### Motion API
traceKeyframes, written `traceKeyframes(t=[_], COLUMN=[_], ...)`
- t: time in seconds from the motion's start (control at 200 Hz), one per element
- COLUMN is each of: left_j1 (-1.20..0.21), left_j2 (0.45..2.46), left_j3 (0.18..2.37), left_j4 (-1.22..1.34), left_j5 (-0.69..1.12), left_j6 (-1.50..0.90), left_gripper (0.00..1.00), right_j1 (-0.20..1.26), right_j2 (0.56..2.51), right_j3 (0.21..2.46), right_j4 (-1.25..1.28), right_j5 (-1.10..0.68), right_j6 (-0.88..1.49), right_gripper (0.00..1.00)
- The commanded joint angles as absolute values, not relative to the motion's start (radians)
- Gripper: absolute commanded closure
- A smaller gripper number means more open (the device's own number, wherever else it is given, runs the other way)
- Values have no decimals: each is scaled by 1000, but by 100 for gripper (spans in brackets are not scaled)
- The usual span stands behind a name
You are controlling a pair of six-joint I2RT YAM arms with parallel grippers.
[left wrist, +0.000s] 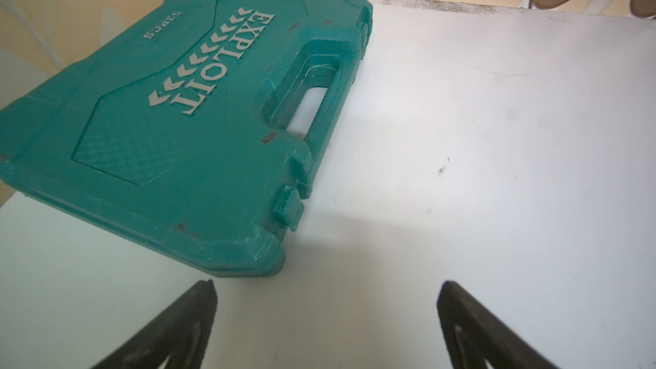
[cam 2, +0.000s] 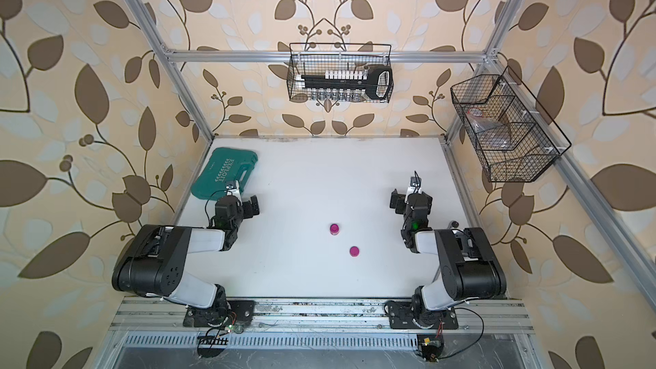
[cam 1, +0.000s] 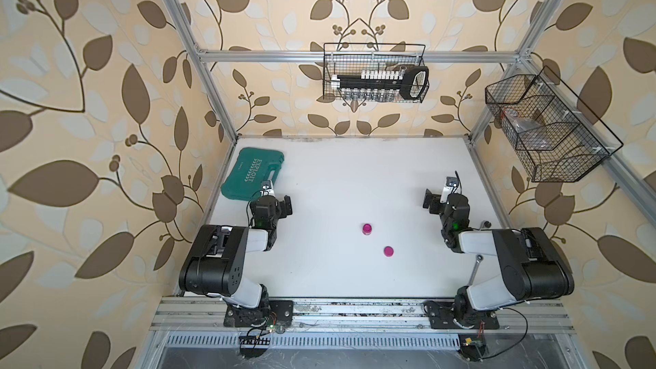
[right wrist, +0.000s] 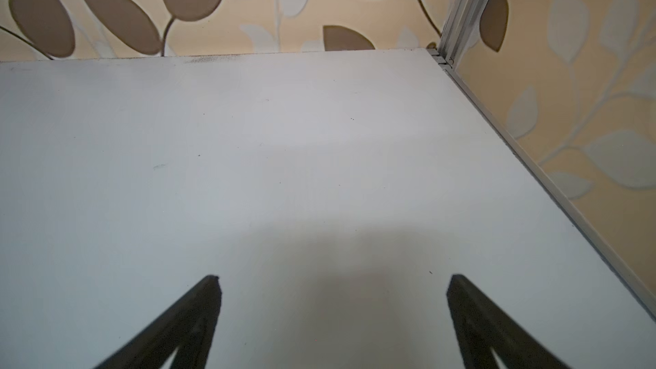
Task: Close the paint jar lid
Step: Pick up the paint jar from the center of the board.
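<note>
The paint jar [cam 1: 367, 228] [cam 2: 334, 228], a tiny magenta cylinder, stands upright on the white table [cam 1: 355, 172], between the two arms in both top views. The lid [cam 1: 388, 251] [cam 2: 354, 251], a flat magenta disc, lies on the table a short way nearer and to the right of the jar, apart from it. My left gripper [cam 1: 277, 203] [left wrist: 328, 285] hovers open and empty far to the jar's left. My right gripper [cam 1: 443, 200] [right wrist: 333, 278] is open and empty to the jar's right. Neither wrist view shows the jar or the lid.
A green tool case [cam 1: 253, 172] [left wrist: 177, 118] lies at the far left of the table, just ahead of the left gripper. Wire baskets hang on the back frame [cam 1: 376, 72] and the right frame [cam 1: 546, 129]. A metal tool [cam 1: 475, 269] lies by the right arm.
</note>
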State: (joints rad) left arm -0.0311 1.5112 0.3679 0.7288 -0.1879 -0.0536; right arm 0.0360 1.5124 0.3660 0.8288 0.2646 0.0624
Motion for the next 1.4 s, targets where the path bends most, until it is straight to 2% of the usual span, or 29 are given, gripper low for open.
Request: traceKeyframes(t=[0.0, 0.495, 0.525, 0.555, 0.59, 0.615, 0.675, 0.76, 0.915, 1.07, 1.26, 1.395], left_j1=[-22, -22, -27, -47, -76, -90, -113, -162, -219, -343, -457, -496], left_j2=[1485, 1478, 1459, 1386, 1325, 1297, 1233, 1093, 855, 780, 638, 588], left_j3=[371, 365, 379, 426, 527, 586, 675, 703, 648, 561, 381, 323], left_j4=[753, 761, 748, 616, 387, 270, 79, -12, -73, -117, 30, 60], left_j5=[-177, -166, -135, -110, -106, -114, -95, -47, 132, 142, 167, 176], left_j6=[-60, -53, -24, 3, 3, -39, -149, -273, -479, -488, -469, -445], left_gripper=[1, 1, 1, 1, 1, 1, 1, 1, 1, 1, 1, 1], right_j1=[32, 43, 67, 108, 197, 238, 260, 340, 515, 615, 730, 751], right_j2=[1498, 1483, 1456, 1431, 1363, 1323, 1265, 1238, 1259, 1372, 1518, 1585], right_j3=[354, 345, 351, 369, 438, 504, 645, 793, 936, 1016, 1111, 1128], right_j4=[844, 872, 823, 806, 637, 488, 187, -100, -388, -533, -652, -662], right_j5=[261, 296, 323, 389, 541, 572, 465, 385, 226, 102, 132, 111], right_j6=[65, 57, 51, 7, -27, -17, 91, 194, 305, 352, 355, 374], right_gripper=[2, 2, 2, 2, 2, 2, 2, 2, 2, 2, 2, 8])
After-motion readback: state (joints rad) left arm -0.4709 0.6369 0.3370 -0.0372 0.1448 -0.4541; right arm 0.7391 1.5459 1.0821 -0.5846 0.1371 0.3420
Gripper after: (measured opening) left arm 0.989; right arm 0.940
